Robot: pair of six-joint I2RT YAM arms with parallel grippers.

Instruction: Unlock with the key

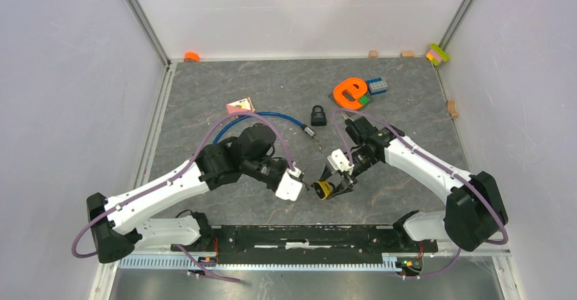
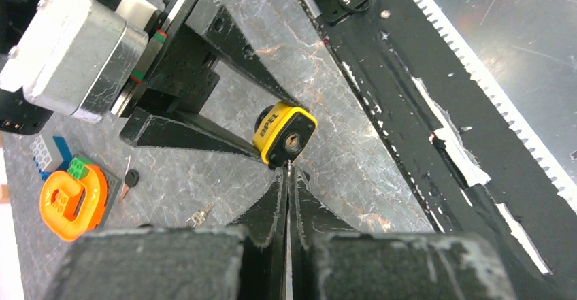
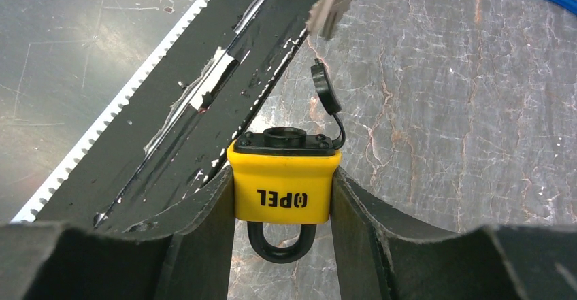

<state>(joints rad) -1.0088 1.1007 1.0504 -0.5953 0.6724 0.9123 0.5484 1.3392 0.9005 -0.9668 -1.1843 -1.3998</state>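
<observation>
My right gripper (image 1: 337,181) is shut on a yellow padlock (image 1: 322,190), fingers clamped on its two sides (image 3: 282,184). The black shackle points back toward the wrist. The keyhole end (image 3: 284,135) faces away, with its black dust cap (image 3: 325,89) hanging open. My left gripper (image 1: 306,184) is shut on a thin silver key (image 2: 288,169). The key's tip stands just off the padlock's keyhole face (image 2: 292,140), outside the hole. In the right wrist view the key blade (image 3: 333,4) shows above the padlock, apart from it.
A black padlock (image 1: 318,115), a blue cable (image 1: 258,118) and loose keys (image 1: 311,135) lie behind the grippers. An orange letter block (image 1: 350,92) and blue brick (image 1: 377,86) sit far right, a pink card (image 1: 239,105) far left. A black rail (image 1: 306,235) runs along the near edge.
</observation>
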